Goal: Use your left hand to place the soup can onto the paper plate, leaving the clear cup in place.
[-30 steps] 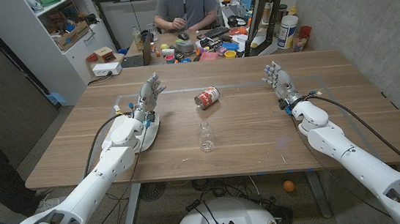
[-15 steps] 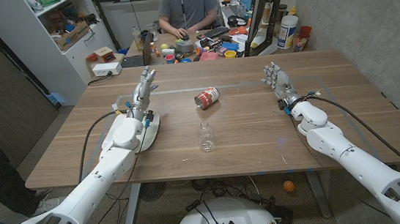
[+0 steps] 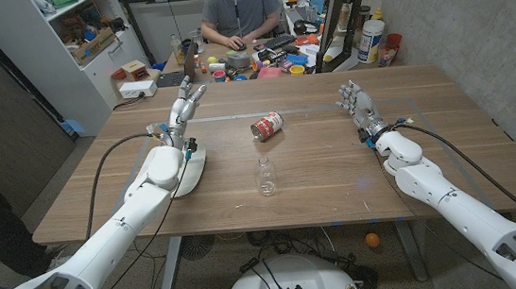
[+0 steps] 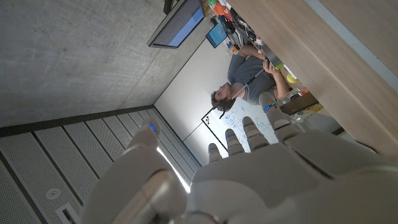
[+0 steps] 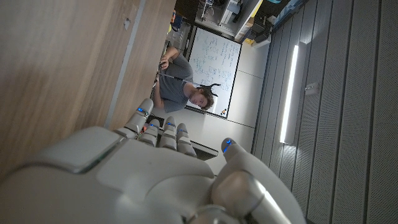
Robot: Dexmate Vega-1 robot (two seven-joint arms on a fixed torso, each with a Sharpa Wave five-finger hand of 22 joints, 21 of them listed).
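- Over the last 1 s your left hand (image 3: 185,106) moves away from you, up the table toward the far edge; it was lower and nearer the paper plate (image 3: 188,175) before.
- That puts it past the plate now, fingers pointing at the far edge, forearm lying over the plate's left part.
- Meaning for the task: my read is you're still in the approach, no grasp begun. The soup can (image 3: 267,126) hasn't moved across the 3 frames.
- Soup can: on its side on the wood, to the hand's right and slightly nearer you, well apart from the fingers. No contact.
- Clear cup (image 3: 266,177): upright, nearer you than the can, also to the hand's right. Unmoved, so that constraint holds so far.
- Left hand state: holding nothing, fingers extended and a little spread, reaching forward. The left wrist view shows the palm side of the hand (image 4: 292,168) with fingertips out straight, nothing between them.
- Right hand (image 3: 357,105): standing raised over the table's right side, fingers up and apart, nothing held, same spot in all 3 frames.
- Next, as I judge it: swing the left hand right to the can; stay on the far side of the cup so the forearm doesn't clip it.
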